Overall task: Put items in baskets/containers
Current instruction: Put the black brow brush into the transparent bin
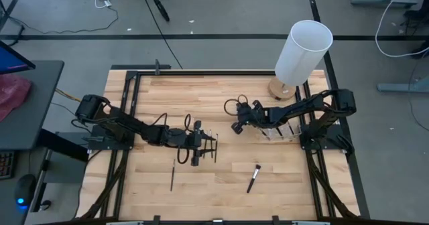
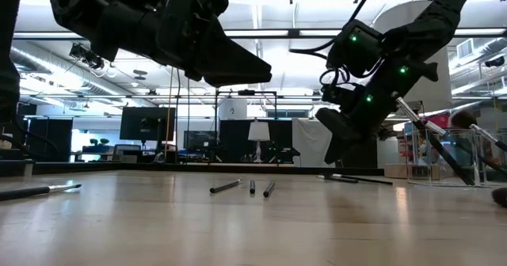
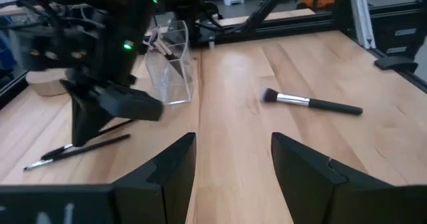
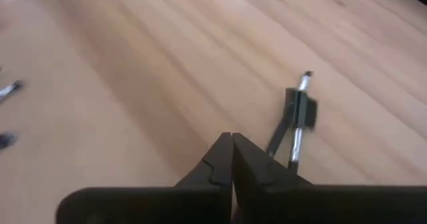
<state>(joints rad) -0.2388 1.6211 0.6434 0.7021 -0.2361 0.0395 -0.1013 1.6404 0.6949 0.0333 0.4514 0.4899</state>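
Left claw (image 3: 230, 174), fingers apart and empty, hovers at frame centre-left; right claw (image 4: 231, 159) is pressed together, holding nothing, beside the holder (image 3: 170, 74) at right. Brush (image 3: 312, 103) lies lower centre: light, stiff, likely slippery; grip mid-handle.

We see a smooth, pale wooden table (image 1: 221, 185), a clear glossy plastic holder (image 3: 175, 77), and a brush (image 3: 312, 103) with a shiny metal ferrule.
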